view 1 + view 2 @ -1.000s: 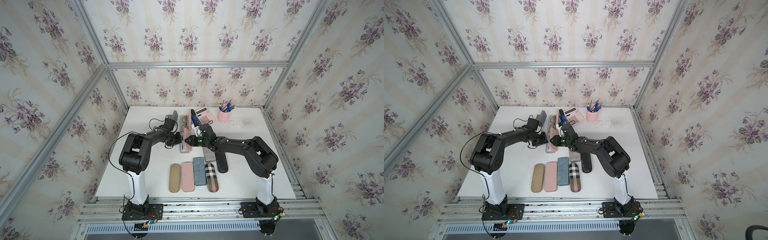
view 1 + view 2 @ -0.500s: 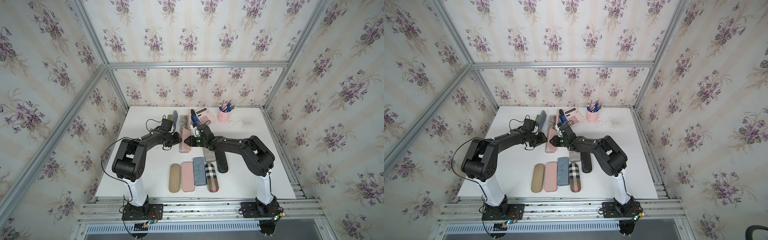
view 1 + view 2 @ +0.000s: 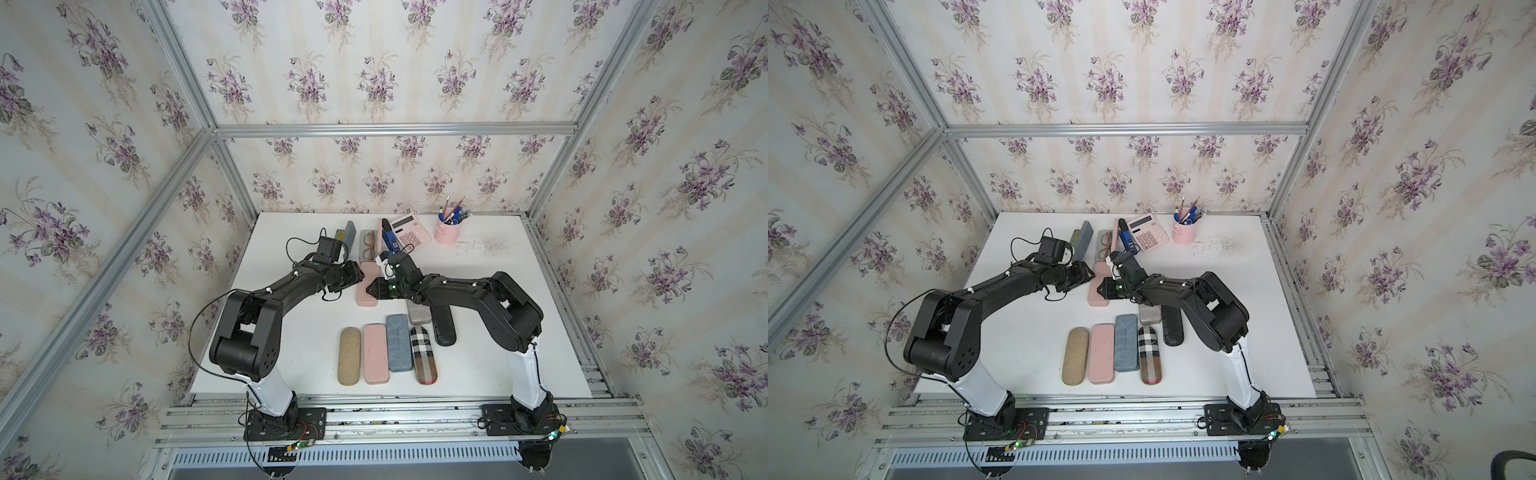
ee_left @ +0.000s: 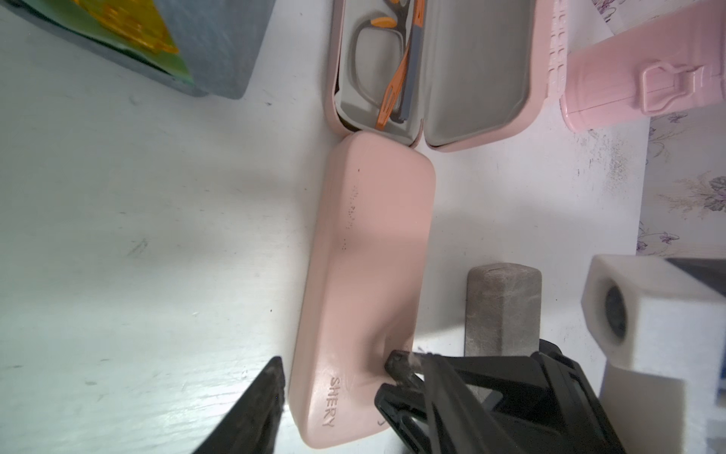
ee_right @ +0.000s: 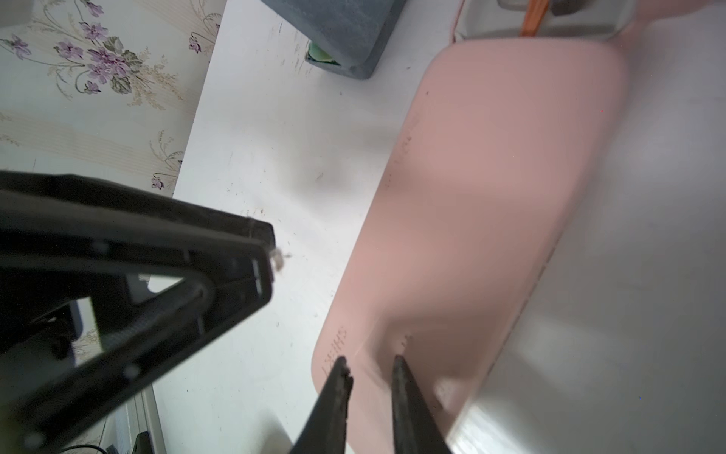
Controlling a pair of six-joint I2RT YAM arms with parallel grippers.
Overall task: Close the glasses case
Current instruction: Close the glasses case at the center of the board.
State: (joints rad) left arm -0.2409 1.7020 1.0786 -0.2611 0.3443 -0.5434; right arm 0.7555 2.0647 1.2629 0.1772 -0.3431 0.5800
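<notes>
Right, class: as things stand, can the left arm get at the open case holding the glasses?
Probably yes: the open case lies just beyond the closed pink case beside the left gripper, and nothing stands over it.

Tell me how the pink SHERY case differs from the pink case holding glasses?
The SHERY case is shut; the open case lies spread wide. The open case shows grey lining and glasses; the SHERY case shows only its pink outside. Both are pink, rounded and lie on the table.
</notes>
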